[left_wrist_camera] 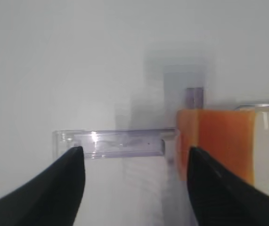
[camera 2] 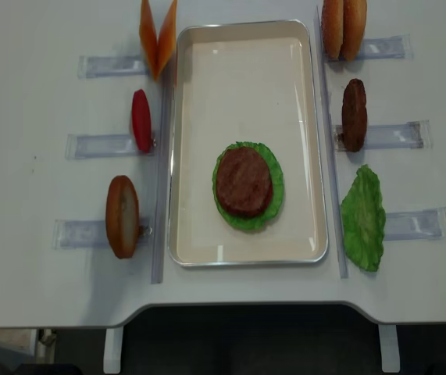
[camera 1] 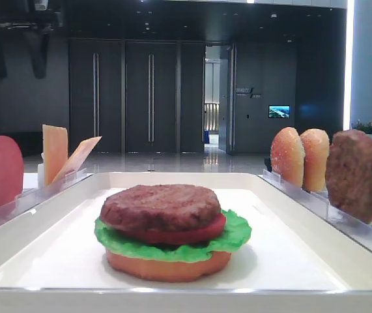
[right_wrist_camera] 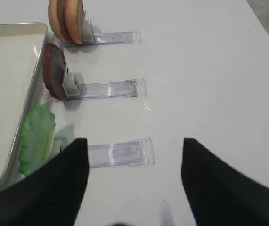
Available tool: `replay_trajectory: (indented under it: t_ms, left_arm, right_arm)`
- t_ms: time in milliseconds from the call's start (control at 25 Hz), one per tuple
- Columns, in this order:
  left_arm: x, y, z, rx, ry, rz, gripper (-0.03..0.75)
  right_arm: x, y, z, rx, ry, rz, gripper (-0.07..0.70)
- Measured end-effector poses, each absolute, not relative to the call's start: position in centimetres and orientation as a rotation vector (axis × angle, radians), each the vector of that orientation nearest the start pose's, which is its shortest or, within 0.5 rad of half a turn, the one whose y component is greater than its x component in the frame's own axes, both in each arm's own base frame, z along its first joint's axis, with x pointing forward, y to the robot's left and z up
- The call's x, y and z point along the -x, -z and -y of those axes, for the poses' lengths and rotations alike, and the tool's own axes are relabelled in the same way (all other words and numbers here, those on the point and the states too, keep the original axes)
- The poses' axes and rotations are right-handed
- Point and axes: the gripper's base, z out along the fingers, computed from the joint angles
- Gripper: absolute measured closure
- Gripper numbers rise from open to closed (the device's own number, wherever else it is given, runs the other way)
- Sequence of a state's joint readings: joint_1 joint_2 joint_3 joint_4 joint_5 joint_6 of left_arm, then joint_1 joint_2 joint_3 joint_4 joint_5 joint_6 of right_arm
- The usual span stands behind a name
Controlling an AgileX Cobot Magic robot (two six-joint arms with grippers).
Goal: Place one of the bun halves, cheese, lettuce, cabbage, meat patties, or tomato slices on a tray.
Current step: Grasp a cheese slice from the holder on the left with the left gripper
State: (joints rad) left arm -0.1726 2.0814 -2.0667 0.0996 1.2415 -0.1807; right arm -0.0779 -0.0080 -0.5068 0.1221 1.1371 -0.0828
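On the white tray [camera 2: 199,78] lies a stack: flat bun half [camera 1: 168,266], lettuce [camera 2: 273,205], tomato slice [camera 1: 202,233], and a meat patty [camera 2: 243,181] on top. Two cheese slices [camera 2: 158,35] stand in a rack left of the tray. My left gripper [left_wrist_camera: 135,149] is open and empty, with the orange cheese [left_wrist_camera: 216,141] just beyond its right finger. My right gripper [right_wrist_camera: 135,141] is open and empty over a clear rack [right_wrist_camera: 120,153], right of a loose lettuce leaf [right_wrist_camera: 37,136]. Only the left gripper shows in the exterior views.
Left of the tray stand a tomato slice [camera 2: 140,121] and a bun half [camera 2: 121,216] in clear racks. To its right stand two bun halves [camera 2: 344,27], a patty [camera 2: 354,115] and a lettuce leaf [camera 2: 363,219]. The table's front edge [camera 2: 223,306] is near.
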Motion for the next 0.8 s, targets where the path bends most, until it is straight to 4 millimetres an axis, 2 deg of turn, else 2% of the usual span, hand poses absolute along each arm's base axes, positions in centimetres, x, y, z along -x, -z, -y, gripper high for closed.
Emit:
replay_trajectory:
  t_ms: [480,800]
  left_arm:
    - [-43.1,-30.1,15.8,-0.091,-0.004,-2.724,0.195]
    - [-42.9,-27.8,18.6,-0.122,-0.015,-2.766,0.195]
  right_arm:
    - [1.0,-27.4,-1.1,0.018,-0.051,-2.100,0.216]
    - [1.0,-27.4,-1.1,0.052,-0.071,-2.099,0.216]
